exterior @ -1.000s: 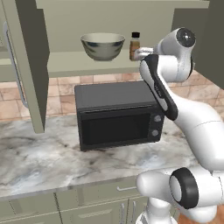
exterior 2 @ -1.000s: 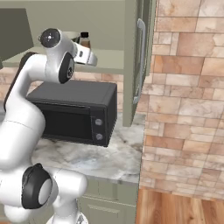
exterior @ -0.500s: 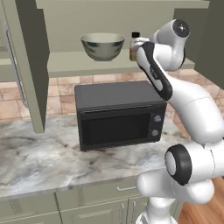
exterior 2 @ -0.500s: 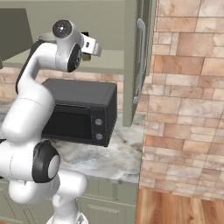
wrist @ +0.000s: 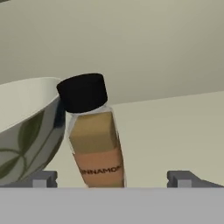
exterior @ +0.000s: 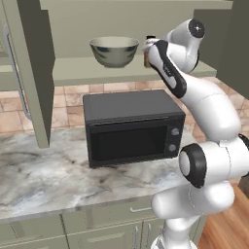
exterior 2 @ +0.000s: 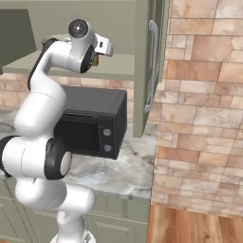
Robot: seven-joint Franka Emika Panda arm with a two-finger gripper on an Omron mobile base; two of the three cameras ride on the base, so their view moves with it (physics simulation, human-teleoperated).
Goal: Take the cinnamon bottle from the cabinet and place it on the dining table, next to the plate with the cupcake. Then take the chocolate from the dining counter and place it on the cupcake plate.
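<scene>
The cinnamon bottle (wrist: pixel 92 131) stands on the cabinet shelf (wrist: pixel 175 135), just beside the bowl (wrist: pixel 26 127). The gripper (wrist: pixel 111 178) faces it with fingers apart either side, positioned for a side grasp.

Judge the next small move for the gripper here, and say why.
Probably ease forward, then close. In the hand view the cinnamon bottle stands between the open gripper tips, which seem short of its body. The bowl sits close beside it, so the approach should stay straight.
</scene>
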